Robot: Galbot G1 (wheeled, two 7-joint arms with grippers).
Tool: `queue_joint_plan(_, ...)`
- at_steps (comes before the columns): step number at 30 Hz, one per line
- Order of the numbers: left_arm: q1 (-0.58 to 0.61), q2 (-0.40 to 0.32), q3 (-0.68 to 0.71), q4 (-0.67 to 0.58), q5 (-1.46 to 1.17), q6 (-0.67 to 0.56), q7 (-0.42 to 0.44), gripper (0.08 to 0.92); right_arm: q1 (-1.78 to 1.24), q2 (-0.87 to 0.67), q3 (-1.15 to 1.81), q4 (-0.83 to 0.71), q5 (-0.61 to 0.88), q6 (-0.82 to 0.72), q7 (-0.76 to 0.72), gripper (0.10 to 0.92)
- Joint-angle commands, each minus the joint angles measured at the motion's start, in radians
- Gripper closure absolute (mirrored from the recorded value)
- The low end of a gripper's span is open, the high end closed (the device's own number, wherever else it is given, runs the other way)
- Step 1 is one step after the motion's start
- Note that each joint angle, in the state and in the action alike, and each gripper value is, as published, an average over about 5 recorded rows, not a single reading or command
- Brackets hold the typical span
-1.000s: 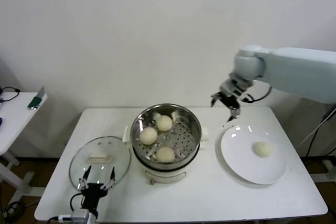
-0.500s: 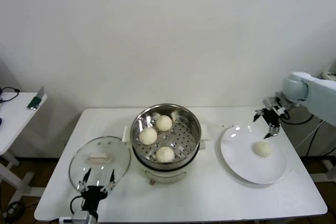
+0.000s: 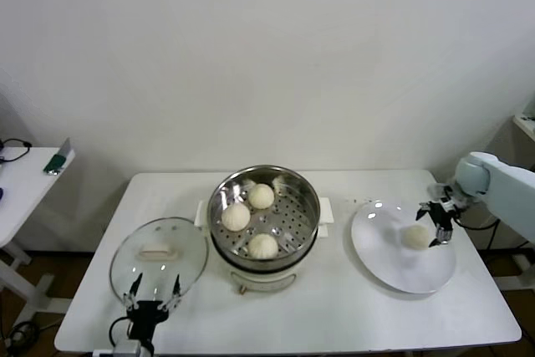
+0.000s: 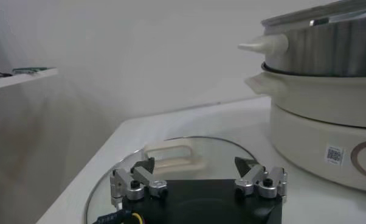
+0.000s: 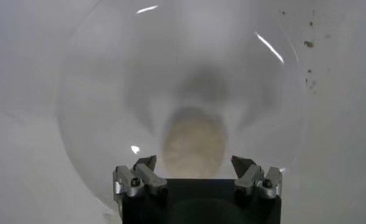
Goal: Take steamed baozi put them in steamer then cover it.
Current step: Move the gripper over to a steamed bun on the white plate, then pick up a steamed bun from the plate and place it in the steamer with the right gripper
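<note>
Three cream baozi (image 3: 236, 216) lie in the shiny steamer (image 3: 306, 198) at the table's middle. A fourth baozi (image 3: 415, 237) lies on the white plate (image 3: 393, 265) at the right; it also shows in the right wrist view (image 5: 194, 145). My right gripper (image 3: 435, 222) is open, just right of and above that baozi; in the right wrist view the baozi lies between the fingers of the right gripper (image 5: 194, 164). The glass cover (image 3: 159, 258) with its white handle lies flat left of the steamer. My left gripper (image 3: 153, 289) is open at the cover's near edge, also in the left wrist view (image 4: 195, 170).
The steamer's white base (image 4: 329, 137) stands close to the right of the cover (image 4: 177, 159) in the left wrist view. A small side table (image 3: 21, 186) stands to the far left. The wall is behind the table.
My right gripper has swung from beside the steamer to the right and down to the baozi on the plate. The left arm has not moved.
</note>
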Motion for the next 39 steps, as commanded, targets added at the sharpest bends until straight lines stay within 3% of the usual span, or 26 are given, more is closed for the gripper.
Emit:
queue_joint_plan(1,0.000,0.000,0.002,0.001,0.001,0.000,0.000,0.177,-0.101,0.026,0.093,-0.064,-0.029,-0.005,0.021,0.210)
queue_joint_plan(13,0.004,0.004,0.003,-0.012,0.005,0.000,-0.001,0.177,0.061,-0.020,-0.037,0.048,0.051,-0.051,0.024,0.365)
queue_joint_plan(22,0.003,0.011,0.012,-0.024,0.012,0.003,0.002,0.177,0.765,0.031,-0.609,0.420,0.440,-0.225,0.028,0.372)
queue_joint_plan(27,0.001,0.021,0.016,-0.029,0.013,0.006,0.004,0.177,1.015,0.146,-0.683,0.616,0.657,-0.318,0.044,0.372)
queue_joint_plan(33,-0.003,0.028,0.017,-0.037,0.010,0.007,0.005,0.177,0.972,0.234,-0.551,0.777,0.808,-0.443,0.153,0.372)
queue_joint_plan(39,-0.007,0.026,0.018,-0.043,0.015,0.004,0.006,0.177,0.811,0.324,-0.481,0.783,0.809,-0.491,0.233,0.372)
